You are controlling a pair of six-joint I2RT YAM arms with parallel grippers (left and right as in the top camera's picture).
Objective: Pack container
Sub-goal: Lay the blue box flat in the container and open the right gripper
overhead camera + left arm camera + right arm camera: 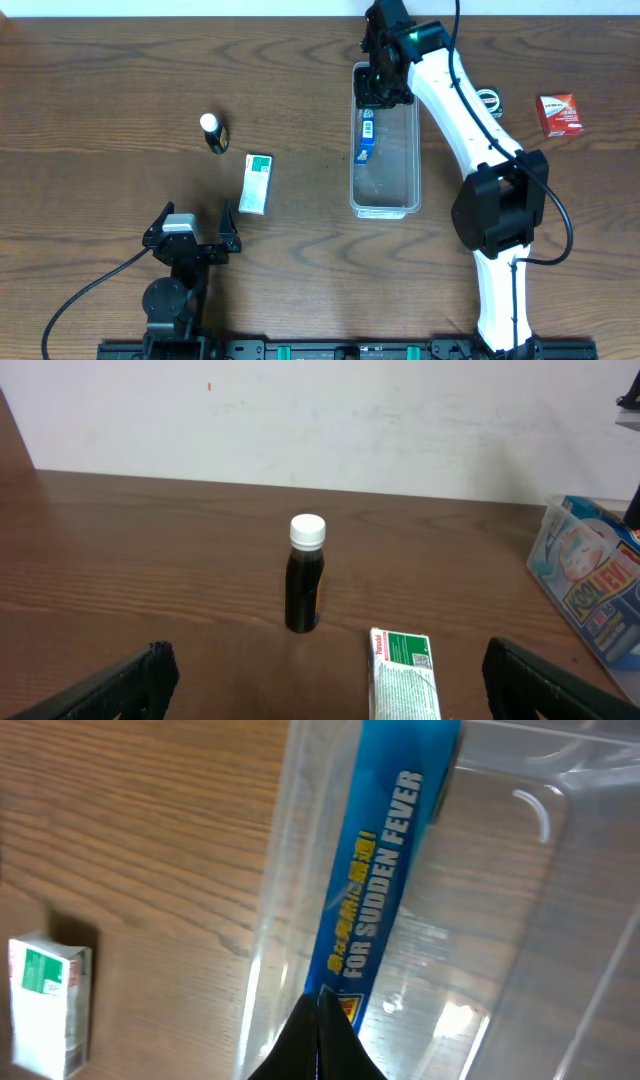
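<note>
The container [353, 185] is a long clear bin at the table's middle right. A blue box [367, 135] printed "FOR SUDDEN FEVER" lies in it along its left wall. My right gripper [378, 90] hovers over the bin's far end. In the right wrist view its jaws [322, 1005] are shut tight together, tips at the end of the blue box [375, 870], with nothing between them. My left gripper [194, 222] rests open near the front left. From its wrist view, the left gripper [325, 680] faces a dark bottle [305, 588] with a white cap and a green-and-white box [403, 673].
The bottle [213, 132] stands left of centre, and the green-and-white box [257, 183] lies flat near it. A red box [559, 114] sits at the far right. A small ring-shaped thing [488, 100] lies beside the right arm. The white wall runs along the table's far edge.
</note>
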